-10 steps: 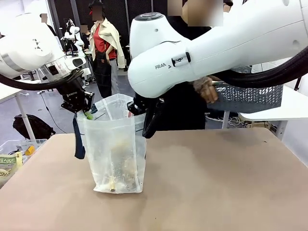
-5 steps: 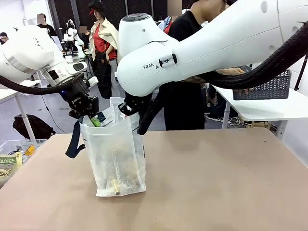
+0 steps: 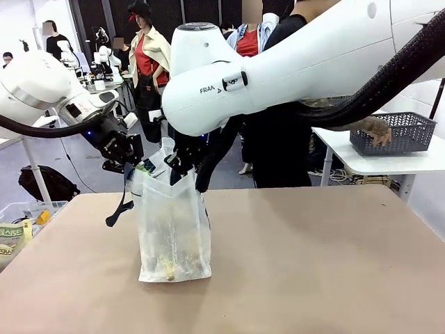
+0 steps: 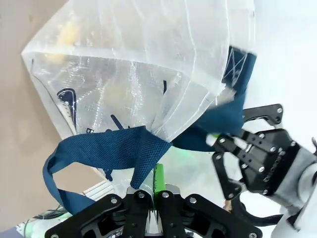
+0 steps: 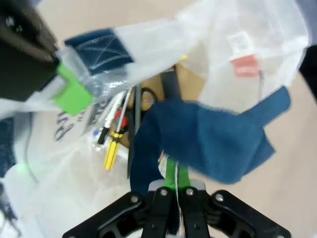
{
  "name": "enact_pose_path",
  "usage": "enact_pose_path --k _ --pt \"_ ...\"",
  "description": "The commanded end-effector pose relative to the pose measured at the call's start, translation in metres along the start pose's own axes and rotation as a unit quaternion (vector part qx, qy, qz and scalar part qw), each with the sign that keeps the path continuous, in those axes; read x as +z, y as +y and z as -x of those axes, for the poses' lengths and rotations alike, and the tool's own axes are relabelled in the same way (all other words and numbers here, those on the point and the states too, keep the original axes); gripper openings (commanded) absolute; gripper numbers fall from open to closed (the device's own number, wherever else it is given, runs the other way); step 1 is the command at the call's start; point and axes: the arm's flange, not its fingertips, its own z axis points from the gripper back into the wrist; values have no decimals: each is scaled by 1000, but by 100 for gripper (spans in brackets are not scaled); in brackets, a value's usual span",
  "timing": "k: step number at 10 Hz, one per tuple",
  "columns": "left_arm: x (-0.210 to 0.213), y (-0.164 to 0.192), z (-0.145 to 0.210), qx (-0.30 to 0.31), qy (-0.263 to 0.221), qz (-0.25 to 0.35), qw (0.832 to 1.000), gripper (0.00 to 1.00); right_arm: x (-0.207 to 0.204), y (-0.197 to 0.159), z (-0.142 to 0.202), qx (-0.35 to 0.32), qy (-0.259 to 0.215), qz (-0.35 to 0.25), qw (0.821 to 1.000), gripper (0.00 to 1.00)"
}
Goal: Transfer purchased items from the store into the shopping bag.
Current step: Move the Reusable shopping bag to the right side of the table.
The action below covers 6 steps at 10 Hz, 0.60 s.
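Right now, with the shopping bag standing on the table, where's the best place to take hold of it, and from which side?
Probably the top rim of the shopping bag, from above. Its thin walls sag, while the rim stands up; the left gripper and right gripper are each shut on an opposite edge by the blue handles.

Bag: the shopping bag [image 3: 172,229] stands upright on the near table [image 3: 299,264], left of its middle as you look across.
Left gripper [image 3: 132,163]: it sits at the bag's upper left rim, pinched on the rim beside a handle [image 4: 106,151].
Right gripper [image 3: 179,165]: it sits at the bag's upper right rim, clamped on the other handle [image 5: 198,144].
Contents: the purchased items [image 3: 170,263] lie at the bag's bottom.
Basket: the store [image 3: 393,132] rests on a side table [image 3: 389,161] behind and to your right, with a person's hand [image 3: 375,130] on its near wall.
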Motion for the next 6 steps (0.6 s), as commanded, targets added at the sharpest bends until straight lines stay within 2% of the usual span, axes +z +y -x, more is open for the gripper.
enact_pose_path --k 1,4,6 --pt "5 -5 -2 -8 23 52 998 0 -4 4 -1 76 -8 -52 996 0" --pt "1 10 -3 1 14 91 996 0 -5 15 -4 139 -13 -85 987 0" --pt "-2 18 -4 5 19 105 994 3 -6 16 -6 143 -21 -97 985 0"
